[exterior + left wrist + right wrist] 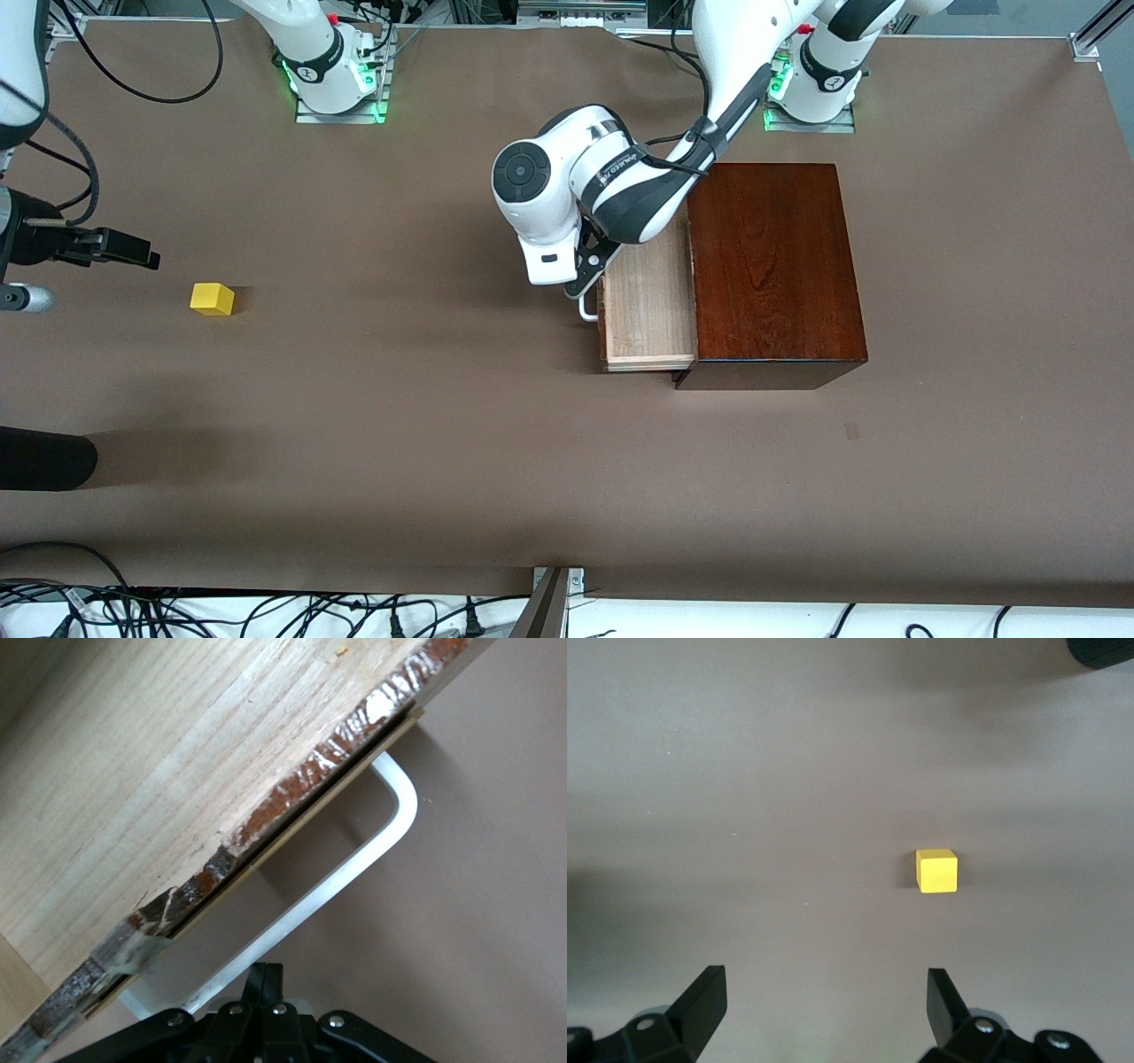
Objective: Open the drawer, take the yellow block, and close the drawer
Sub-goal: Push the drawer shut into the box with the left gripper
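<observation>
The drawer (647,306) stands pulled out of the dark mahogany box (771,266), its pale wood tray (177,771) bare inside. My left gripper (580,283) is at the drawer front, shut, its joined fingertips (268,979) against the white loop handle (354,859) with nothing between them. The yellow block (213,299) lies on the table toward the right arm's end. My right gripper (146,259) hangs open above the table beside the block. In the right wrist view the yellow block (936,870) lies off to one side of the open fingers (704,1001), not between them.
A dark rounded object (44,458) pokes in at the table edge, nearer the front camera than the block. Cables and a camera mount (549,602) line the near edge. Brown tabletop (399,399) spreads between block and box.
</observation>
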You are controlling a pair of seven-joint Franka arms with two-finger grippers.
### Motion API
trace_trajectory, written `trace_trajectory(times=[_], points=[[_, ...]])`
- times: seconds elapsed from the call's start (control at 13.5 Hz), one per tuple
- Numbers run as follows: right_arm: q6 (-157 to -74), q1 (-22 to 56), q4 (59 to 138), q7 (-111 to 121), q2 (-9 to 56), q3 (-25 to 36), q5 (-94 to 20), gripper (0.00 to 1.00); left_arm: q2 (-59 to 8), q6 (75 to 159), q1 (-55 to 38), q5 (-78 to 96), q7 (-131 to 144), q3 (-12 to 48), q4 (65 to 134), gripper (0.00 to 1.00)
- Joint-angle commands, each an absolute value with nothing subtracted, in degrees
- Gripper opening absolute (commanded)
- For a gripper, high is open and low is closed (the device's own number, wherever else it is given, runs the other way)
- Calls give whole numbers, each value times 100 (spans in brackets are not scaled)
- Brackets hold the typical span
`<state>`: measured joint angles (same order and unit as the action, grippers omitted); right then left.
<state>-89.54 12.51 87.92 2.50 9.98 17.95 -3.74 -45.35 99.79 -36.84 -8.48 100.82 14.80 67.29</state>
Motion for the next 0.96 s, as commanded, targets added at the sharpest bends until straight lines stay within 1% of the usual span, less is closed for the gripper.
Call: trace_trajectory(times=[0.0,0.07,0.15,0.45,0.74,0.89], points=[[-8991,442,9333,-245,318,671,-62,100,-4333,9467,-3323,-1169,9442,1354,6873,0],[-9043,222,9421,-255,203,459,-62,100,-4324,9370,-3244,-1178,9205,1354,6873,0],[-9122,168,9518,-246,89,370,-62,100,-4316,9343,-3104,-1169,8976,1354,6873,0],[-9062,176,9571,-551,-35,352,8,100,-4245,9229,-2954,-1178,8640,1345,6952,0],[-9053,193,9536,-650,-26,316,0,100,-4105,9237,-2708,-1266,8332,1345,7206,0],[-8957,193,9492,-659,-18,316,-35,100,-4087,9255,-2550,-1266,8315,1353,7225,0]])
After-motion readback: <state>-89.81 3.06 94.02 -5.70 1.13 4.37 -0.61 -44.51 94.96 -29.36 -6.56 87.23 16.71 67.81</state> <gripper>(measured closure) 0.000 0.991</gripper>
